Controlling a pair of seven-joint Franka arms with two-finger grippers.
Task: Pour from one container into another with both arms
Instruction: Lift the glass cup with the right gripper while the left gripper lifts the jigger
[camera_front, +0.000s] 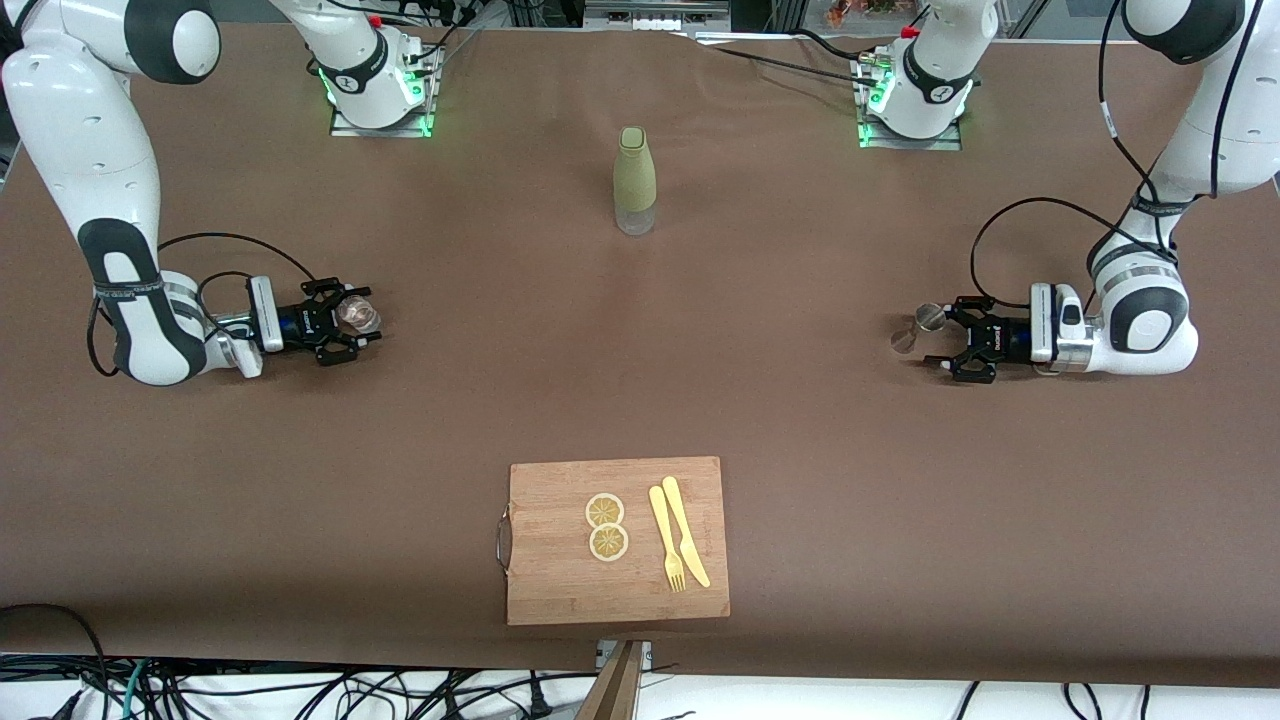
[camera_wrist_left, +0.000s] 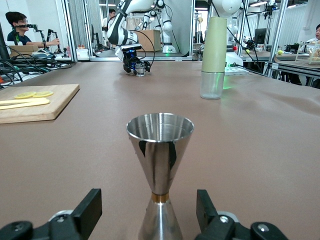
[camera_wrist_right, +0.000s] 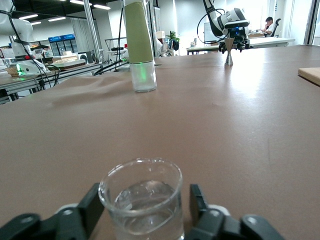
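Both arms are sitting low at the table's two ends, each lining up a grasp, and the step in hand looks to be closing on the two vessels squarely before any lifting or pouring. The left gripper (camera_front: 938, 350) is bracketing the silver jigger (camera_front: 918, 327), which is standing upright on the brown table cover (camera_front: 640, 380) toward the left arm's end; in the left wrist view its fingers (camera_wrist_left: 90, 210) are standing wide apart on either side of the jigger's narrow waist, with clear gaps, holding nothing. It would do well to close evenly at that waist so the jigger is not tipping. The right gripper (camera_front: 362, 322) is sitting around the clear glass tumbler (camera_front: 358, 316) toward the right arm's end; its fingers (camera_wrist_right: 92, 205) are flanking the glass closely, though whether they are pressing it cannot be told. The tumbler appears to hold some clear liquid. An olive-green bottle (camera_front: 634, 180) is standing between the bases, untouched.
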